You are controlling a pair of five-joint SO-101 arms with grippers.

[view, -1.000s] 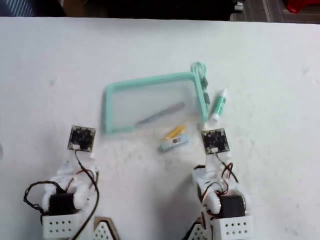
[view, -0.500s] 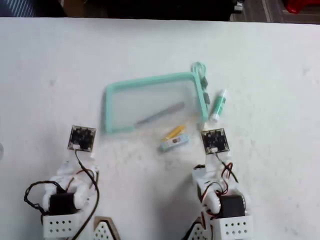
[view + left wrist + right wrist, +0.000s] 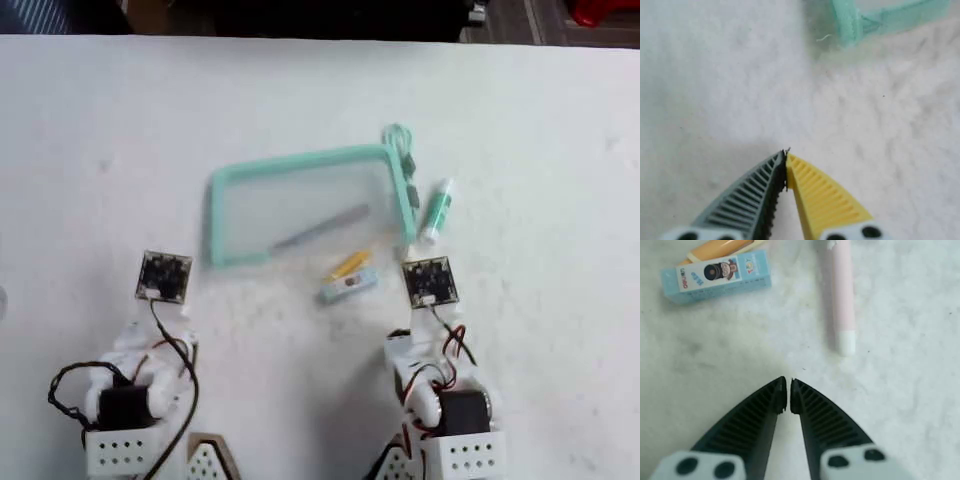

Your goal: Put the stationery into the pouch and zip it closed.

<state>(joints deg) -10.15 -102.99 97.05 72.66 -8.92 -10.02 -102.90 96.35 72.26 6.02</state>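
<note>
white table [image 3: 100, 130]: pouch [image 3: 300, 205] mid-table, eraser [image 3: 348, 287] and glue stick [image 3: 436, 211] just outside it. left gripper [image 3: 785, 155] and right gripper [image 3: 788, 385] closed, empty. loading likely not begun; next, open right jaws over eraser.

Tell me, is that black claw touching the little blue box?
Apart. The right wrist view shows a stretch of bare table between the right gripper and the blue box.

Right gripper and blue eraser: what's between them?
Only bare table, from the right gripper to the blue eraser, shown in the right wrist view.
</note>
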